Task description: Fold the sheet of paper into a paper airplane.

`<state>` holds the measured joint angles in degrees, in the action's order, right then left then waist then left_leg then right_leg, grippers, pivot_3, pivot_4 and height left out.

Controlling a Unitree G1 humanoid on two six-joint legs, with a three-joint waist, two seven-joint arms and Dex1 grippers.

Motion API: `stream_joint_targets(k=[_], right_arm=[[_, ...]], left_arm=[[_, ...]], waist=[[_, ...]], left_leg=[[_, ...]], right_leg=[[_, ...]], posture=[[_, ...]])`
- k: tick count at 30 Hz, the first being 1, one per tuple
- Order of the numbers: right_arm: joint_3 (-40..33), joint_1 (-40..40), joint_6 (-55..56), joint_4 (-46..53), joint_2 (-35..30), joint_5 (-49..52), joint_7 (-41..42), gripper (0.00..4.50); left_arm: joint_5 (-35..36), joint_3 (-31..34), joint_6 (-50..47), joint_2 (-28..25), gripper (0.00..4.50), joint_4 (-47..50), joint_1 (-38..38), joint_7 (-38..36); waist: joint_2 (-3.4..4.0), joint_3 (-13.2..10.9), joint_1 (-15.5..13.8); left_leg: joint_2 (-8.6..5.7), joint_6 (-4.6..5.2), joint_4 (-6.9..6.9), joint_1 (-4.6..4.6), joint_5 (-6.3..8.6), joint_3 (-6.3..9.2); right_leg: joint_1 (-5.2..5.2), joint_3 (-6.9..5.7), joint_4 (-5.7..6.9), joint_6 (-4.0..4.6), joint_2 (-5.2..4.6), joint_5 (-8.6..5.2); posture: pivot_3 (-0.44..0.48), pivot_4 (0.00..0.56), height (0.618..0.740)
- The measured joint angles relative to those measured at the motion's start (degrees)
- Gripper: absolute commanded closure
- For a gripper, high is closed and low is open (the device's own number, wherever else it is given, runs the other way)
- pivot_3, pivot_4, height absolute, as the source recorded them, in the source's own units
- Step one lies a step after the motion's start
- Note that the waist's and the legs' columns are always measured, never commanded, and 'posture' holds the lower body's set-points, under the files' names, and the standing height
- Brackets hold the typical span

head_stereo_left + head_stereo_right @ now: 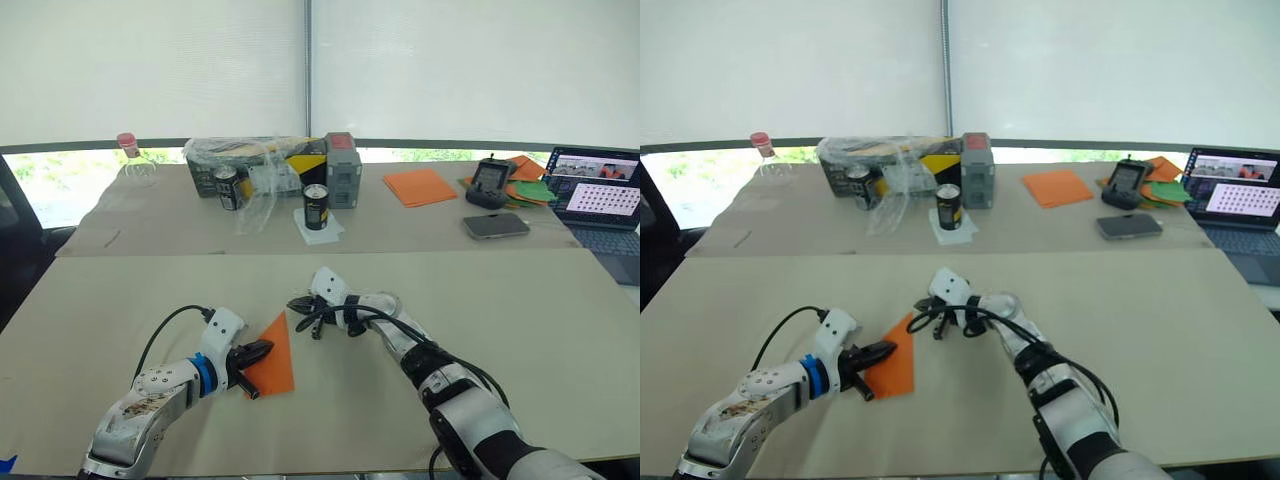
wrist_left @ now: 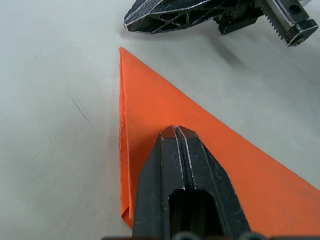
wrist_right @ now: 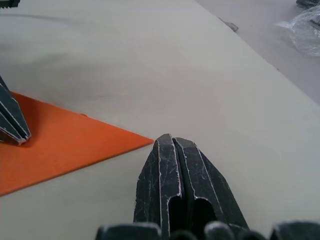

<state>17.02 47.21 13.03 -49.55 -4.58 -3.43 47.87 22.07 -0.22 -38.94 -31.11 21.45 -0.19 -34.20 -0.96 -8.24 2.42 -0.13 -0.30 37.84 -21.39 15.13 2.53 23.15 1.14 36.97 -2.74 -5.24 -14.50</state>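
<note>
The bright-orange sheet of paper (image 1: 277, 358) lies flat on the near table, folded into a pointed triangle with a doubled layer along one long edge (image 2: 124, 150). Its tip points away from me. My left gripper (image 1: 264, 349) is shut, and its joined fingertips (image 2: 175, 132) rest on top of the paper near the middle. My right gripper (image 1: 297, 303) is also shut and holds nothing. It sits on the bare table just past the paper's tip (image 3: 150, 141), a small gap apart from it.
On the far table are two cans (image 1: 316, 207), a plastic-wrapped box (image 1: 255, 160), a grey box (image 1: 343, 170), a flat orange sheet (image 1: 420, 186), a controller (image 1: 489, 183), a phone (image 1: 496, 225), a mixed orange-and-green paper pile (image 1: 530, 185), a laptop (image 1: 598, 192) and a bottle (image 1: 131, 158).
</note>
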Motion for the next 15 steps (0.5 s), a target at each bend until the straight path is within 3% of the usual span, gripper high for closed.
stream_joint_targets(k=[15], right_arm=[[3.94,4.46,-1.69,-2.86,1.64,-6.09,2.33,4.5]], left_arm=[[0.01,0.02,0.05,0.81,4.48,-0.01,0.28,0.99]], waist=[[0.01,0.0,0.01]], left_leg=[[0.0,0.0,-0.01,0.02,0.0,0.01]], right_leg=[[-0.01,0.0,-0.01,0.0,-0.01,0.0]], posture=[[0.0,0.15,0.74]])
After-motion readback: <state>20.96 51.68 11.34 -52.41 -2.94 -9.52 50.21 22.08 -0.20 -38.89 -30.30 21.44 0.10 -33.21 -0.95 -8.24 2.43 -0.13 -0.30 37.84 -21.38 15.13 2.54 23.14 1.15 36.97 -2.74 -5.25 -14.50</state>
